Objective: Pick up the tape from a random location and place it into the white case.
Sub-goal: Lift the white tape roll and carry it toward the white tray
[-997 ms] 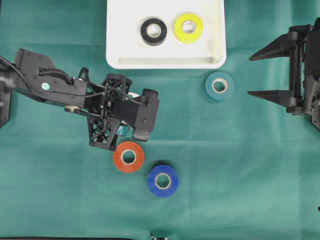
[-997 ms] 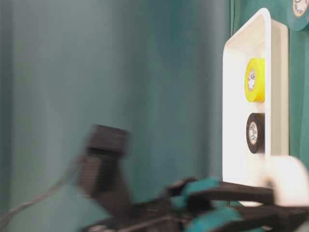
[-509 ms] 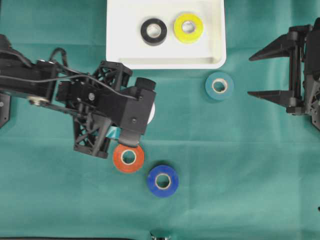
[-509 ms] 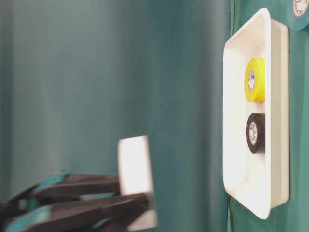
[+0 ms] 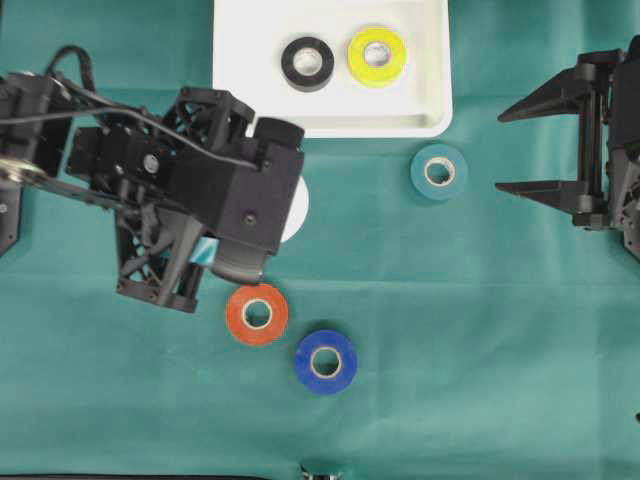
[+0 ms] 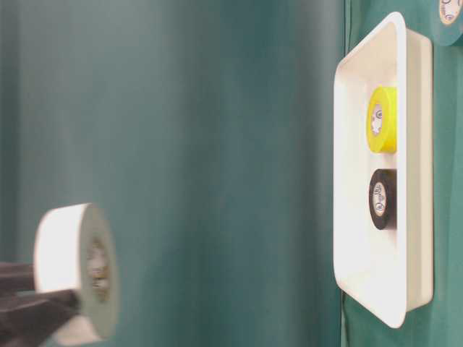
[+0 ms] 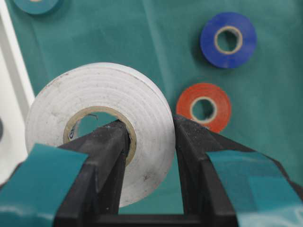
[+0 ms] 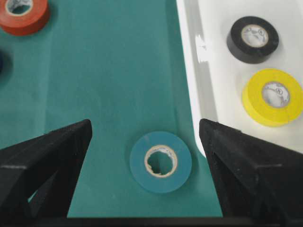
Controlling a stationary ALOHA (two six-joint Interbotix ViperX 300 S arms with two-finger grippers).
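The left gripper (image 7: 150,156) pinches the white tape (image 7: 102,125) through its core, apparently off the counter, near the white case (image 5: 330,126); the right gripper (image 8: 144,177), fingers spread, holds nothing

We see a green cloth (image 5: 480,330) covering the table. In the table-level view, a blurred green curtain (image 6: 188,108) hangs behind. Along the bottom edge of the overhead view, a dark strip (image 5: 150,477) borders the cloth, with a small grey fitting (image 5: 320,472) at its middle. The cloth lies mostly flat, with faint creases across it.
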